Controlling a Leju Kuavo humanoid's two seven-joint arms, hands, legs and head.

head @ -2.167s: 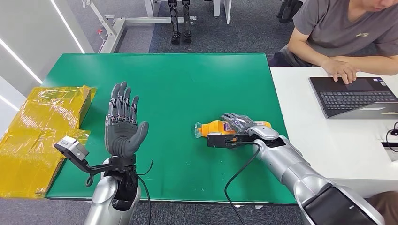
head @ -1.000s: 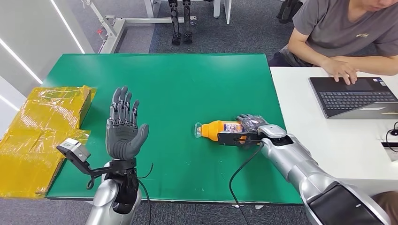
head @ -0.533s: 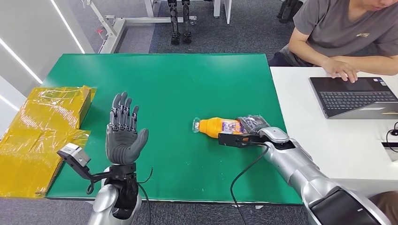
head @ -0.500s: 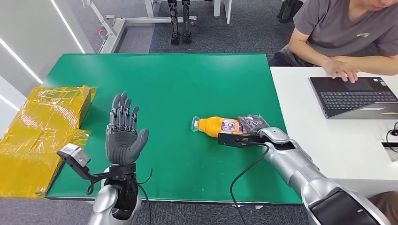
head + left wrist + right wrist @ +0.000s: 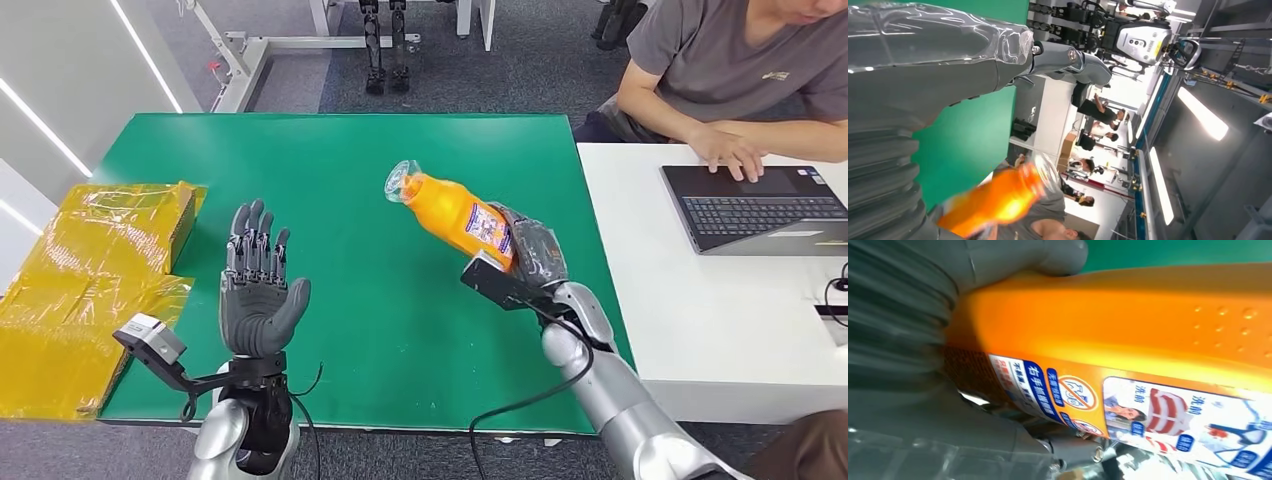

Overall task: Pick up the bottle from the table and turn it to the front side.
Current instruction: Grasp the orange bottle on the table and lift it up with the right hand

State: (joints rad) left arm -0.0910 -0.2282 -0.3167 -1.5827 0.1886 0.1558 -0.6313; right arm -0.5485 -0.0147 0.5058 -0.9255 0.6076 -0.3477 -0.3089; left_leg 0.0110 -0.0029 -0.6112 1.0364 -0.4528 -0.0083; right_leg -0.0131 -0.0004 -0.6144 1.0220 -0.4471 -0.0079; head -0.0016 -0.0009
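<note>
Now the right hand (image 5: 525, 255) grips the orange bottle (image 5: 455, 215), lifted off the table (image 5: 350, 170) and tilted.

Green table (image 5: 330, 190) in centre. Yellow wrapped packages (image 5: 75, 280) stacked at its left edge, partly overhanging. White desk (image 5: 700, 300) butts against table's right side w/ open laptop (image 5: 755, 208) on it. Person in grey tee (image 5: 740, 60) sits behind desk, one hand (image 5: 728, 150) just above the kbd. White metal frame (image 5: 270, 45) on grey floor beyond table's far edge.
</note>
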